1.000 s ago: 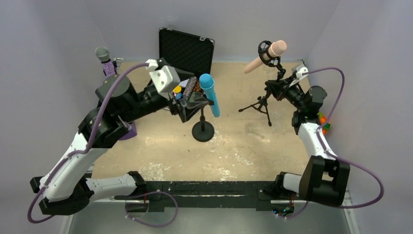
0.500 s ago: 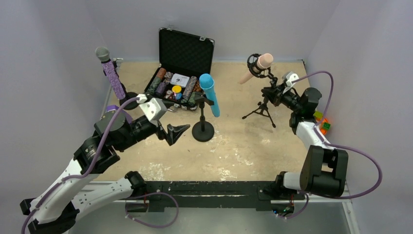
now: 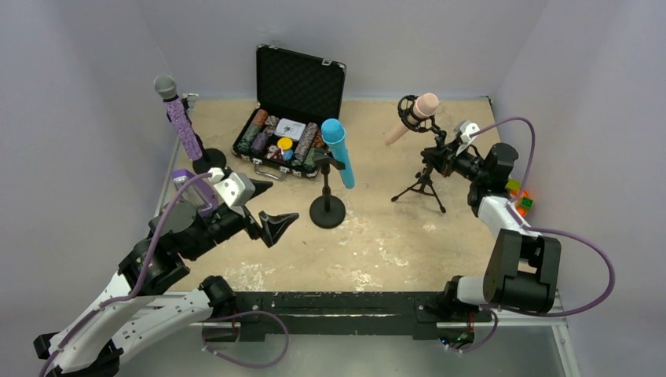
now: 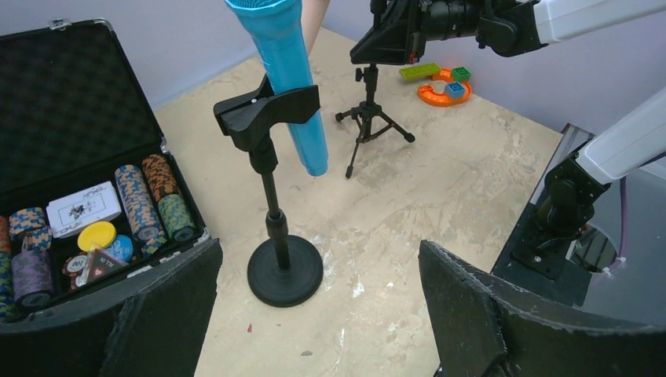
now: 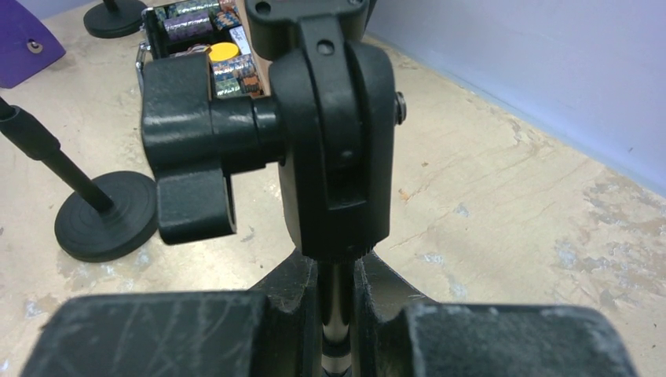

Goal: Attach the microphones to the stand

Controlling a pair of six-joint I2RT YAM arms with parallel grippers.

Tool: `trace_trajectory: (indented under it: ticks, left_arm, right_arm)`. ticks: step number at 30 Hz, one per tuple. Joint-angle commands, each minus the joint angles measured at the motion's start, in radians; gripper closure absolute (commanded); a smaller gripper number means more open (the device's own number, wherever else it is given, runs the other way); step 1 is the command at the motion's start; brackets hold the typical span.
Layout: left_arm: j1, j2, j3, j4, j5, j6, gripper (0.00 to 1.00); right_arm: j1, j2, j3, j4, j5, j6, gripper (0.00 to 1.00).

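Observation:
The blue microphone [image 3: 340,151] sits tilted in the clip of the round-base stand [image 3: 327,210]; it also shows in the left wrist view [image 4: 287,75], above that stand's base [image 4: 284,271]. The pink microphone [image 3: 410,116] sits in the shock mount of the tripod stand [image 3: 422,182]. The purple microphone [image 3: 180,118] with a grey head stands in a stand at the far left. My left gripper [image 3: 265,210] is open and empty, left of the round-base stand. My right gripper [image 3: 442,159] is shut on the tripod stand's pole [image 5: 336,302], under its pivot joint [image 5: 334,133].
An open black case [image 3: 292,110] of poker chips lies at the back, also in the left wrist view [image 4: 78,157]. Coloured toy pieces [image 3: 520,196] lie by the right wall. A purple object [image 3: 195,188] sits at the left edge.
My left arm has pulled back from the blue microphone's stand toward the near left, with its gripper open. The tripod stand with the pink microphone has shifted lower, held by my right gripper.

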Motion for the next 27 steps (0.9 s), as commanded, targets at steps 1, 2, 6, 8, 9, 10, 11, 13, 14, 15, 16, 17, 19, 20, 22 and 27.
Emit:
trace_trajectory:
  ticks: [1,2,6,8,9,10,11,13,14,15,16,17,19,20,22,27]
  left_arm:
    - [0.005,-0.019,-0.017,0.045,-0.013,-0.038,0.01]
    - [0.005,-0.022,-0.018,0.045,-0.033,-0.040,0.01]
    - [0.005,-0.030,-0.027,0.046,-0.046,-0.042,0.01]
    - [0.005,-0.032,-0.029,0.047,-0.046,-0.042,0.01]
    - [0.005,-0.030,-0.030,0.047,-0.047,-0.042,0.01]
    - [0.005,-0.030,-0.030,0.047,-0.047,-0.042,0.01]
    - [0.005,-0.029,-0.029,0.047,-0.047,-0.042,0.01]
    - [0.005,-0.029,-0.029,0.047,-0.047,-0.042,0.01]
    - [0.005,-0.029,-0.028,0.048,-0.047,-0.043,0.01]
    - [0.004,-0.030,-0.028,0.046,-0.047,-0.042,0.01]
    - [0.004,-0.030,-0.028,0.044,-0.046,-0.042,0.01]
    - [0.005,-0.031,-0.026,0.044,-0.046,-0.042,0.01]
    - [0.005,-0.031,-0.024,0.040,-0.047,-0.040,0.01]
    - [0.005,-0.030,-0.023,0.039,-0.047,-0.039,0.01]
    - [0.005,-0.030,-0.021,0.039,-0.047,-0.038,0.01]
    - [0.005,-0.023,-0.014,0.041,-0.041,-0.037,0.01]
  right_arm:
    - [-0.014,0.005,0.067,-0.054,-0.027,-0.027,0.89]
    - [-0.016,0.003,0.071,-0.074,-0.030,-0.045,0.88]
    - [-0.016,-0.004,0.084,-0.139,-0.034,-0.120,0.82]
    - [-0.017,-0.004,0.088,-0.159,-0.039,-0.134,0.80]
    - [-0.018,-0.003,0.091,-0.165,-0.044,-0.140,0.80]
    - [-0.017,-0.002,0.095,-0.174,-0.044,-0.144,0.80]
    - [-0.017,0.000,0.099,-0.182,-0.045,-0.146,0.80]
    - [-0.020,0.005,0.108,-0.200,-0.048,-0.151,0.79]
    - [-0.022,0.005,0.111,-0.205,-0.050,-0.152,0.78]
    - [-0.024,0.005,0.110,-0.208,-0.050,-0.152,0.76]
    - [-0.026,0.005,0.111,-0.211,-0.051,-0.153,0.76]
    - [-0.028,0.004,0.110,-0.213,-0.051,-0.152,0.74]
    - [-0.033,0.000,0.105,-0.212,-0.056,-0.154,0.70]
    - [-0.036,-0.003,0.101,-0.211,-0.057,-0.154,0.68]
    - [-0.039,-0.009,0.096,-0.210,-0.059,-0.153,0.64]
    - [-0.054,-0.032,0.087,-0.205,-0.065,-0.138,0.51]
